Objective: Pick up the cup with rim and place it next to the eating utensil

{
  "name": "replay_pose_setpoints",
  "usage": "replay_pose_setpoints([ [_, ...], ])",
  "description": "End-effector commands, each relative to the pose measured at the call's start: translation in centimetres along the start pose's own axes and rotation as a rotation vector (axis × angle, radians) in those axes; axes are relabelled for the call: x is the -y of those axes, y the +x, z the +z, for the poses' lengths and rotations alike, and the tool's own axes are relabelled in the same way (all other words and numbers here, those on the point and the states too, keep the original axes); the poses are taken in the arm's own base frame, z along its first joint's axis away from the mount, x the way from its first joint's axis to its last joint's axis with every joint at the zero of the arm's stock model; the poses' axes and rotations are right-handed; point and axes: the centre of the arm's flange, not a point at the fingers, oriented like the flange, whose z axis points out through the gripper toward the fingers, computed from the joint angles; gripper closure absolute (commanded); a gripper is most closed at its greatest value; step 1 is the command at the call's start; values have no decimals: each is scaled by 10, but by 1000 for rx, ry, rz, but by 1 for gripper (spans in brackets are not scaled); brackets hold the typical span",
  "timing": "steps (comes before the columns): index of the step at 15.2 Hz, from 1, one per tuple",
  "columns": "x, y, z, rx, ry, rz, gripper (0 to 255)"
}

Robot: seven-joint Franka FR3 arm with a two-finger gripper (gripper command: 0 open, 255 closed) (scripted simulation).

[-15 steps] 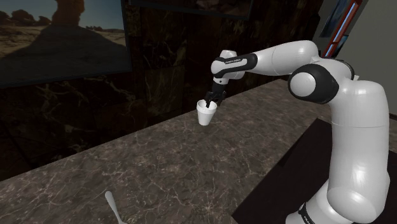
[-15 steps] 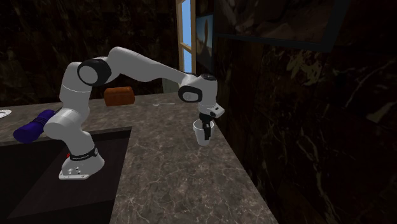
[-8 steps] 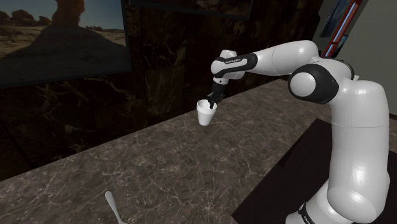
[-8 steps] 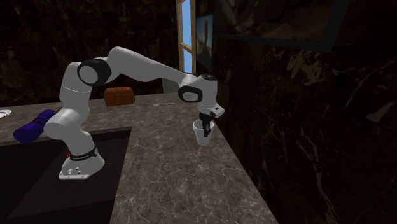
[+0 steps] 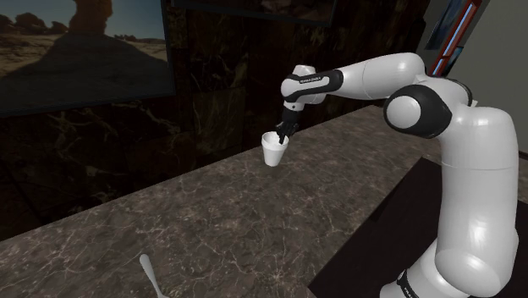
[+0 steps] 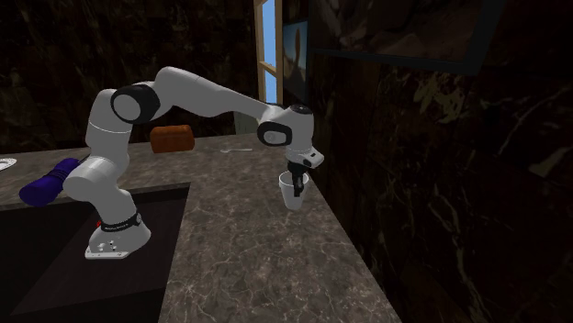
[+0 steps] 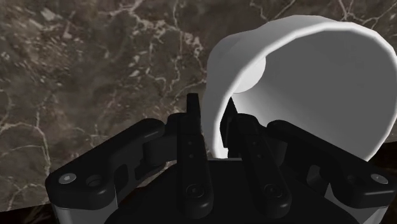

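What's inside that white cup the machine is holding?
The cup looks empty and white inside, except one black finger of the gripper pinching its wall. The gripper's body covers the nearest part.

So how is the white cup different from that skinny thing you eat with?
The white cup stands upright, while the utensil lies flat on the counter. The tool clasps the cup at its rim; nothing touches the utensil. The cup is wide and hollow, the utensil thin and long. Both look pale against the dark veined counter.
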Motion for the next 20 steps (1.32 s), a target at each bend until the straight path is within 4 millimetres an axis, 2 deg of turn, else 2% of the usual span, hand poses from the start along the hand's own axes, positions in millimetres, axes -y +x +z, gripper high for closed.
replay_pose_setpoints([
  [1,1,0,-9,0,0,0,255],
  [20,12,0,-109,0,0,0,255],
])
